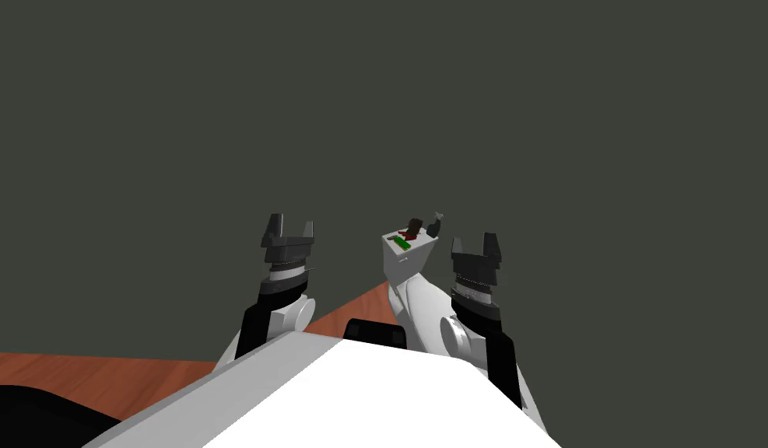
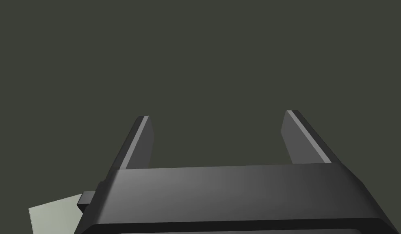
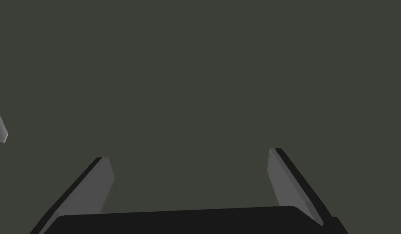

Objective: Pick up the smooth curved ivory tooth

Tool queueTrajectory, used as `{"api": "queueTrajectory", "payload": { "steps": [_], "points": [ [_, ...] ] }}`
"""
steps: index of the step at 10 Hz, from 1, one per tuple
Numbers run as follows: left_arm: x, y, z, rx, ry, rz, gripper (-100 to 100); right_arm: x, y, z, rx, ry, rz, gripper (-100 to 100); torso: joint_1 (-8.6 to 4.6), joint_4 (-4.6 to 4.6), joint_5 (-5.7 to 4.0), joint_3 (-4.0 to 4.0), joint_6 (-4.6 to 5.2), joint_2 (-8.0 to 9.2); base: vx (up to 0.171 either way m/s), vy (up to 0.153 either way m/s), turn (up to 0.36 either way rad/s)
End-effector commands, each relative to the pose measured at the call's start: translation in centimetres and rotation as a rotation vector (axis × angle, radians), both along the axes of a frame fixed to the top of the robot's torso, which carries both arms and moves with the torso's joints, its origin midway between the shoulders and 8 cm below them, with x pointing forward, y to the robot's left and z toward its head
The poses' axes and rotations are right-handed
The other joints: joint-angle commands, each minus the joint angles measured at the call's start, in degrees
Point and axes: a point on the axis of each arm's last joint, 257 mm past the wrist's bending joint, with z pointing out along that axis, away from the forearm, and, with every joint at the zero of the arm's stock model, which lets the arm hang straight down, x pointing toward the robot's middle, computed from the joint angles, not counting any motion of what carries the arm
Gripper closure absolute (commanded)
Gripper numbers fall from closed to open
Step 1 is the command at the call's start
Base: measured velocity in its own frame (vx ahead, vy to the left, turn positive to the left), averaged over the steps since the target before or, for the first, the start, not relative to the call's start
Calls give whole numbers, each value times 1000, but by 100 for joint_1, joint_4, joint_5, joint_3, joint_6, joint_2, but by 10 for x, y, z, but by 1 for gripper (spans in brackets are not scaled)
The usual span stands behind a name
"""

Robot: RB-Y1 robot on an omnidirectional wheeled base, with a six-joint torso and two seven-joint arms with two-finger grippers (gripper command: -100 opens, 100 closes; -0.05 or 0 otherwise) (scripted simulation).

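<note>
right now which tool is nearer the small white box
Right. In the head view the right tool sits just beside the small white box; the left tool stands farther off on the box's other side.

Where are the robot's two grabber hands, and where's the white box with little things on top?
left gripper [image 1: 291, 227]: head view, midway between its open fingertips.
right gripper [image 1: 474, 243]: head view, midway between its open fingertips.
white box [image 1: 402, 266]: head view, on its bare side wall.

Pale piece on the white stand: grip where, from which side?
Pale piece: pinch its body from above with the open right gripper, the nearer one. It sits at the white stand's far corner beside a dark object, crowding side approaches. Curve unreadable.
</note>
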Motion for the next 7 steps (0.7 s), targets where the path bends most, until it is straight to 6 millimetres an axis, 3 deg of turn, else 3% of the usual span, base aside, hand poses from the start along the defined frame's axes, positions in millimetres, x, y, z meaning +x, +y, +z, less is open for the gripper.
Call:
{"api": "queueTrajectory", "payload": {
  "steps": [1,4,7],
  "points": [
    [0,0,0,0,0,0,0,0,-1,-3,-42,9,-8,-100,0,0,0,0,0,0,-7,18,125],
    [0,0,0,0,0,0,0,-2,-10,-15,-167,38,-58,-100,12,1,3,2,-2,4,-11,41,228],
    [0,0,0,0,0,0,0,-7,-30,-34,-334,81,-146,-100,23,0,6,1,-3,1,-3,71,364]
  ]
}}
